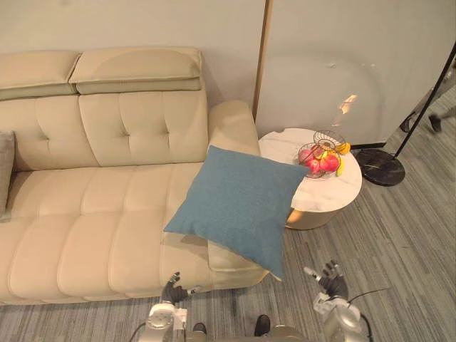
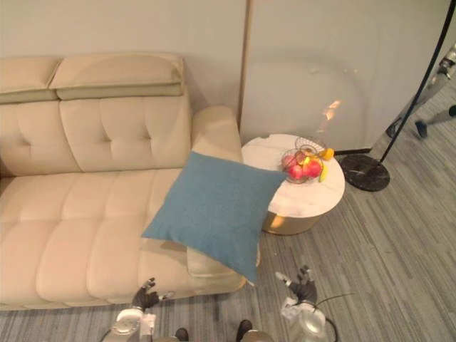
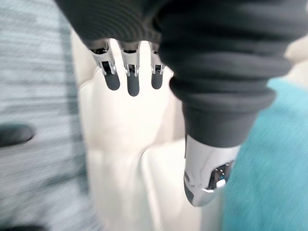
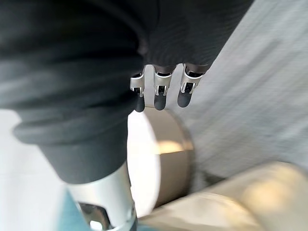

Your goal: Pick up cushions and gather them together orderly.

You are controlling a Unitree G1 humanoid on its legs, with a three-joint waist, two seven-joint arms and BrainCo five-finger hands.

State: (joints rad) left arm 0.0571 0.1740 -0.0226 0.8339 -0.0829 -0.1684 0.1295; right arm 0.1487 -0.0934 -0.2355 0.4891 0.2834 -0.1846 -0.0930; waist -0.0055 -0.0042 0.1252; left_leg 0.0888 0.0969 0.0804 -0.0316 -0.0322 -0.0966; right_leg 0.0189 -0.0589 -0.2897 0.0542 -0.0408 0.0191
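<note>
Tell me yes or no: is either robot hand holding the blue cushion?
No: left robot hand and right robot hand are open, apart from the blue cushion.

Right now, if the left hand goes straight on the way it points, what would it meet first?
Probably the front edge of the cream sofa: the left hand points at it, with the blue cushion to the side. Depth is unclear.
</note>
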